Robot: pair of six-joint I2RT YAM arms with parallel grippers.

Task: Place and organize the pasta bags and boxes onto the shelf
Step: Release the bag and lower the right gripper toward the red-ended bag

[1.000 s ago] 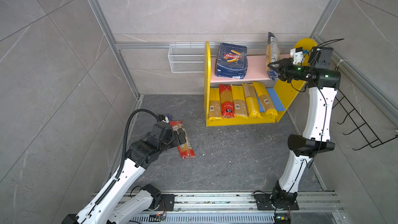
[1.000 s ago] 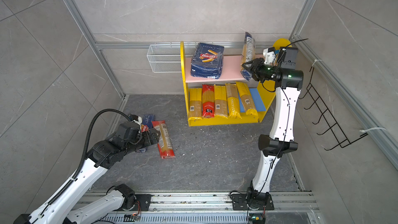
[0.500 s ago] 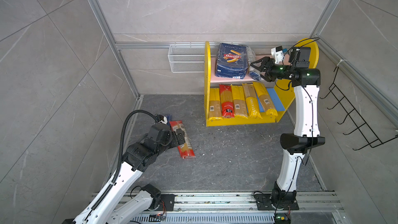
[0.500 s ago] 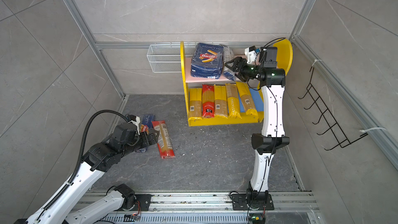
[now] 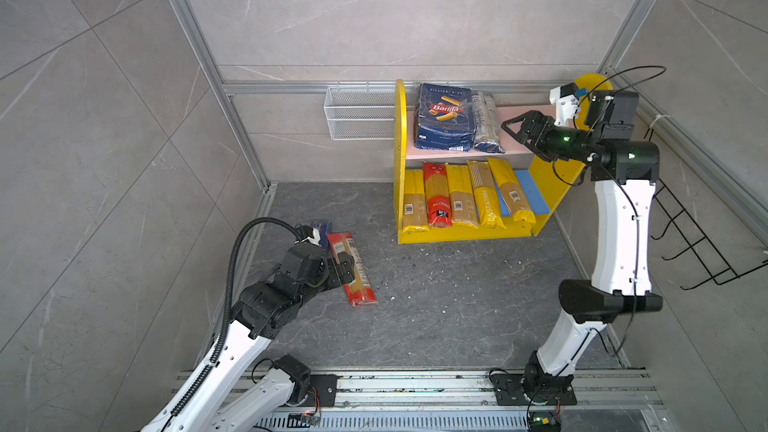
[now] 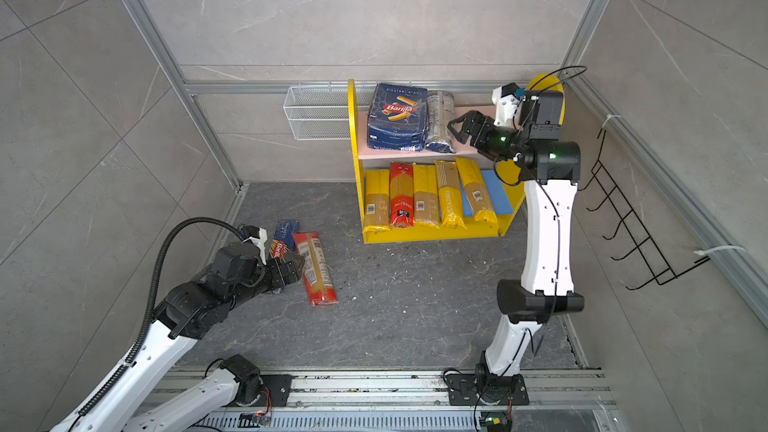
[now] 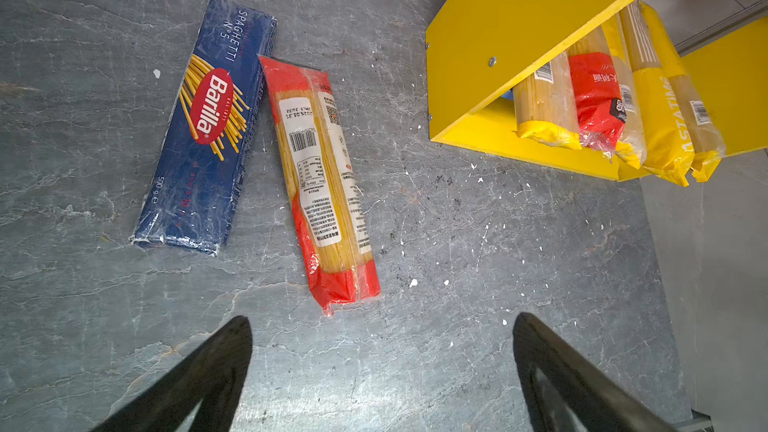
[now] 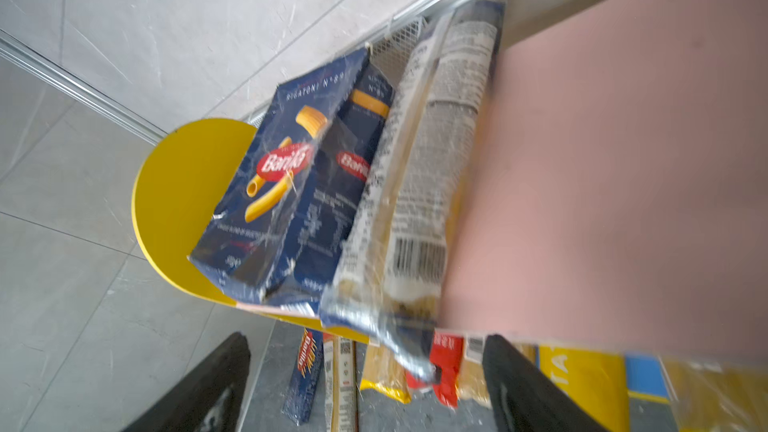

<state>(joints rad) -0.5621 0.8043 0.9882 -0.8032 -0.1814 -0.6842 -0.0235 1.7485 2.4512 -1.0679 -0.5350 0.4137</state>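
Two robot arms work a grey stone-look floor (image 5: 436, 305) beside a small two-tier shelf (image 5: 400, 184) against the back wall. On its pink upper board (image 5: 457, 154), a dark-blue Barilla rigatoni box (image 5: 444, 118) lies flat. A dark spaghetti bag with white text (image 5: 488, 122) lies alongside it, the two touching.

The right gripper (image 5: 508, 130) hangs over the bare end of the pink board, just beside that dark bag. Its jaws are spread wide and empty. The right wrist view is blurred, so whether a fingertip brushes the wrapper cannot be told.

Five slim bags lie side by side on the blue lower board (image 5: 530, 193). From left to right in both top views they are:
- a yellow bag (image 5: 414, 201)
- a red-and-clear bag (image 5: 436, 195)
- a second yellow bag (image 5: 459, 197)
- a yellow bag printed PASTATIME (image 5: 486, 197)
- a tilted yellow bag (image 5: 511, 191)

Their front ends overhang the shelf's yellow lip.

Two packages lie on the floor, well apart from the shelf: a long Barilla spaghetti box (image 7: 208, 126) and a second red-and-clear bag (image 7: 328, 184). One corner of that bag touches the box's long side. The left gripper (image 7: 382, 320) hovers over this floor bag with its fingers (image 7: 224, 351) fully apart, gripping nothing.

A white wire basket (image 5: 359, 118) hangs on the wall left of the shelf. A black wire hook rack (image 5: 702, 234) hangs on the right-hand wall.
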